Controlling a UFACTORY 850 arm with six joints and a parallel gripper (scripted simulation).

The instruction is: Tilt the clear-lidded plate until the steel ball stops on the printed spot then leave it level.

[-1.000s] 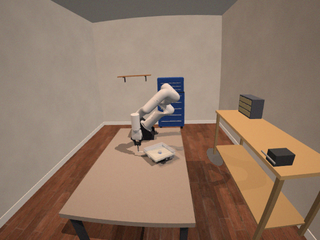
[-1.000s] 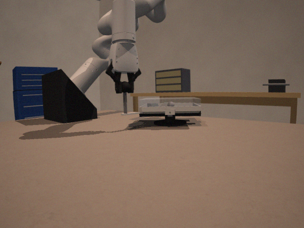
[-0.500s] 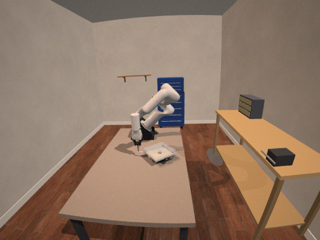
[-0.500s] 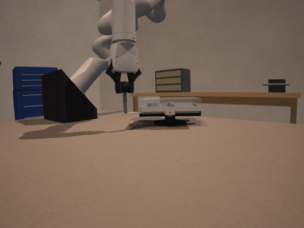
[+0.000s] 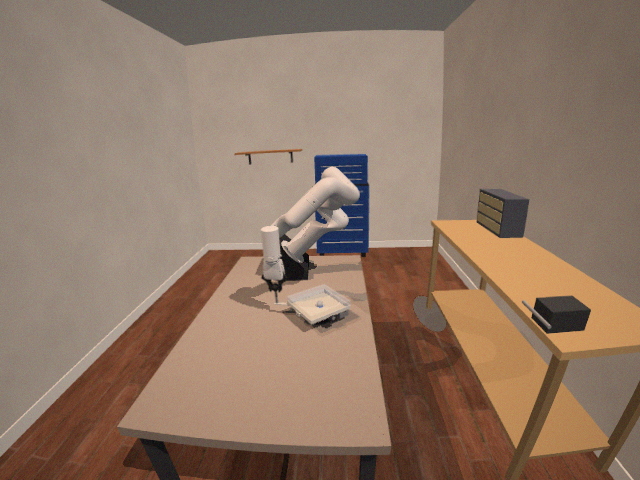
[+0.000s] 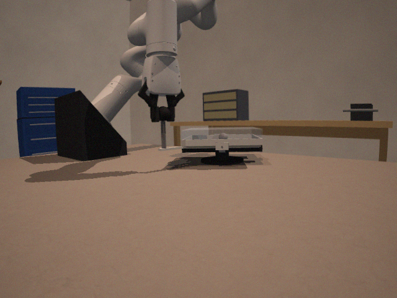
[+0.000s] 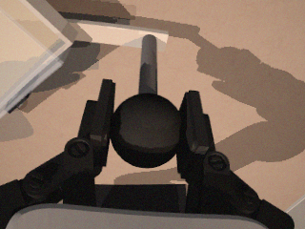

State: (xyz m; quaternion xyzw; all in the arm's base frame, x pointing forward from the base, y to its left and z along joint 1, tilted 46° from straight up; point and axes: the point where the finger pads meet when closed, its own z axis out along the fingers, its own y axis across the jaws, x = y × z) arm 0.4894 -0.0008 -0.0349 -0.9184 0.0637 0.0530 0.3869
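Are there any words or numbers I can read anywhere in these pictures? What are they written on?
None: no words, numbers or brand names can be read in any view.
The plate has a small white tag on its front edge with a dark mark, too small to read.
The blue drawer cabinet, the small drawer box and the black box on the wooden bench show no writing.
The gripper, shut on a dark round knob, carries no label.

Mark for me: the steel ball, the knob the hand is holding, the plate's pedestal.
steel ball (image 5: 319,303), top view, its upper surface inside the plate.
knob (image 7: 148,130), wrist view, middle of the dark round head between the fingers.
pedestal (image 6: 221,159), exterior view, its dark round foot under the plate.
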